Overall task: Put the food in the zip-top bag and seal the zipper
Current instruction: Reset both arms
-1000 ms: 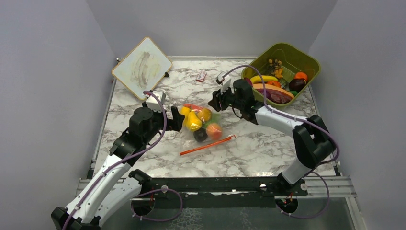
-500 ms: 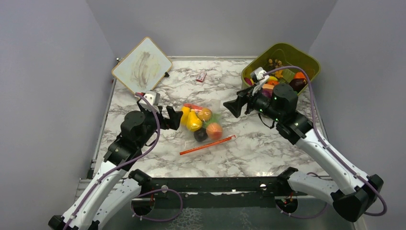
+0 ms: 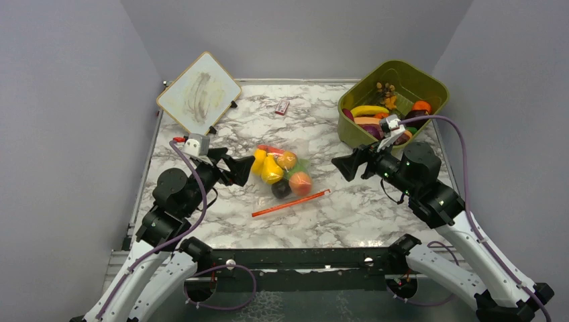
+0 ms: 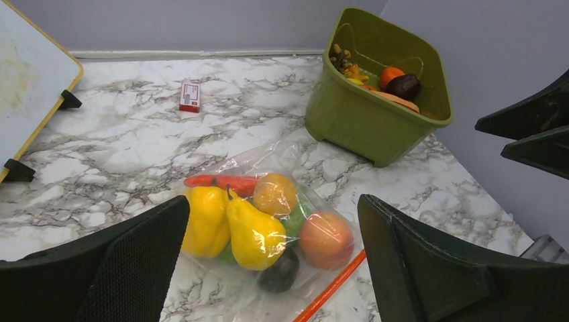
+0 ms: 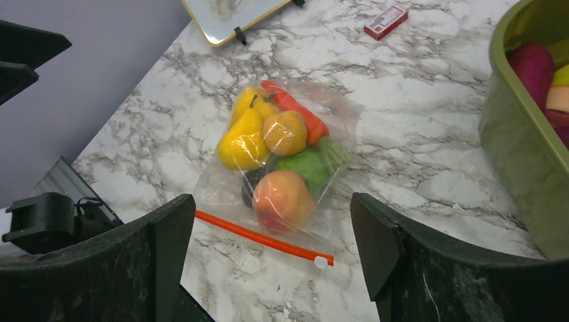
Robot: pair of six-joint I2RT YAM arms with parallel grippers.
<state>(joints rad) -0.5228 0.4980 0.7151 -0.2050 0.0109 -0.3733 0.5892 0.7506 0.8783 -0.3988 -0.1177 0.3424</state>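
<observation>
One zipper [image 3: 290, 203] — near-left to far-right.

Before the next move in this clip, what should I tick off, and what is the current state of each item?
1. Food inside the zip-top bag: ok; pear, peach and carrot lie behind the plastic.
2. Zipper sealed: cannot tell; the strip lies straight.
3. Left end effector open and empty: ok.
4. Right end effector open and empty: ok.
5. Bag flat on the table, apart from the green tub: ok.
</observation>
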